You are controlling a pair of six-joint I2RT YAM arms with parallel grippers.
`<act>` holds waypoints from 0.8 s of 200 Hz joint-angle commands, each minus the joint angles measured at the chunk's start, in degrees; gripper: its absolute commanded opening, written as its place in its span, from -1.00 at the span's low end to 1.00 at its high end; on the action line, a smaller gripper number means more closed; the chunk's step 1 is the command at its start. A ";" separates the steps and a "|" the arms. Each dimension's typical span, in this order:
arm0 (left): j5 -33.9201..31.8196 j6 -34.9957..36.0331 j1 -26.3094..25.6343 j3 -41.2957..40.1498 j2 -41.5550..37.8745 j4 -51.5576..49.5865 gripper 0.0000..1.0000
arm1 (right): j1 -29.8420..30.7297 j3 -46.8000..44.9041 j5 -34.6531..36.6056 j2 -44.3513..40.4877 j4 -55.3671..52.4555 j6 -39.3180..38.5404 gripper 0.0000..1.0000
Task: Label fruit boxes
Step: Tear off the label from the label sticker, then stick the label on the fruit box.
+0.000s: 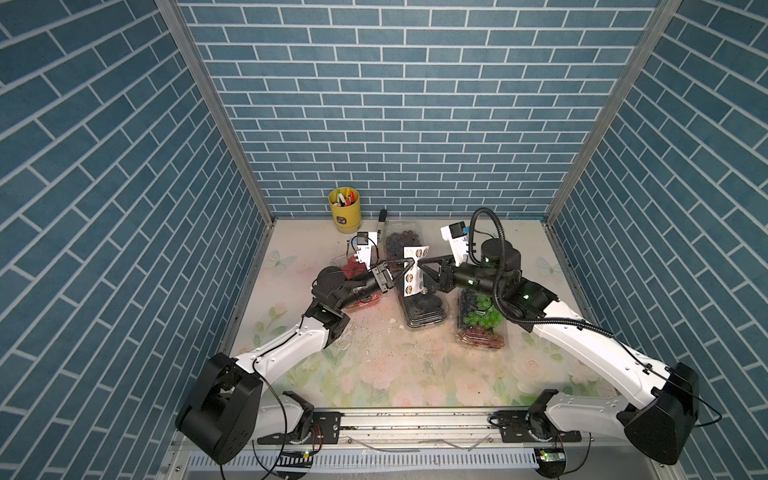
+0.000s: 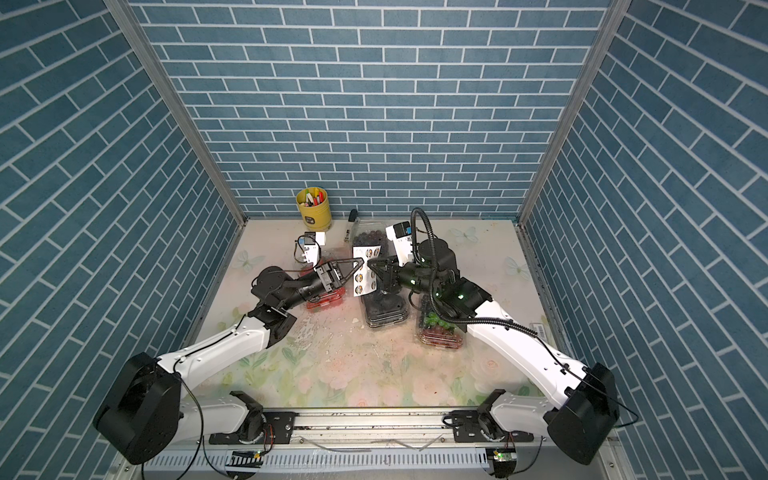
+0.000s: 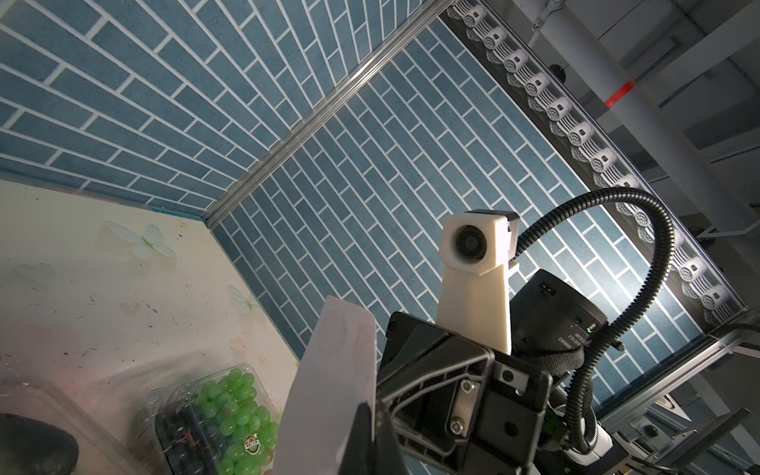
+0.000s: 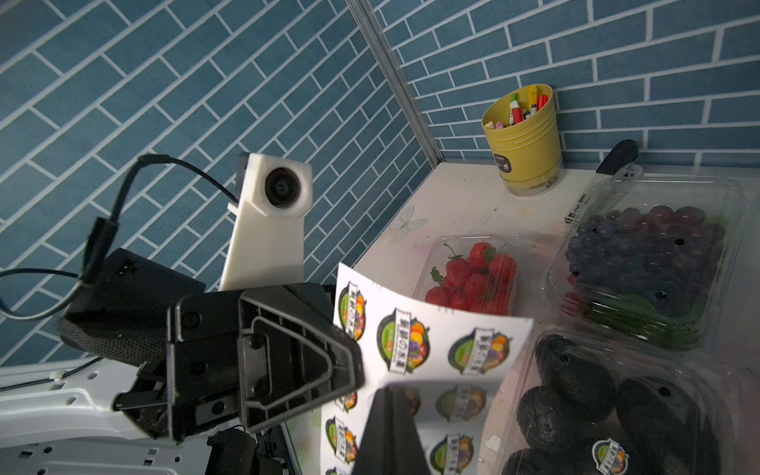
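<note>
Four clear plastic fruit boxes stand flat on the tabletop (image 1: 374,374) before me. The strawberry box (image 1: 352,266) is on my left side, filled with red strawberries with green leaves; only a part of it shows in both top views. The dark grape box (image 1: 401,240) lies at the back, in the middle, with small round holes in its lid. Just in front of it lies the black fruit box (image 1: 424,309), and its lid carries a round label (image 4: 608,454). The mixed grape box (image 1: 484,324) is on my right, near the black one, holding green, blue and red grapes, also with one label on its lid.
</note>
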 commanded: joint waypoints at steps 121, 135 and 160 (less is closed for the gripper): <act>-2.37 6.67 5.82 -1.10 -6.53 -11.32 -1.00 | -1.19 -2.63 10.06 -8.23 -6.97 -5.87 -1.00; -2.94 7.82 7.42 -1.18 -8.17 -14.54 -1.00 | -1.31 -1.77 11.71 -7.43 -8.54 -7.84 -1.00; -5.22 12.19 10.23 -0.43 -12.35 -25.42 -1.00 | -1.56 1.23 15.21 -2.90 -10.96 -11.56 -1.00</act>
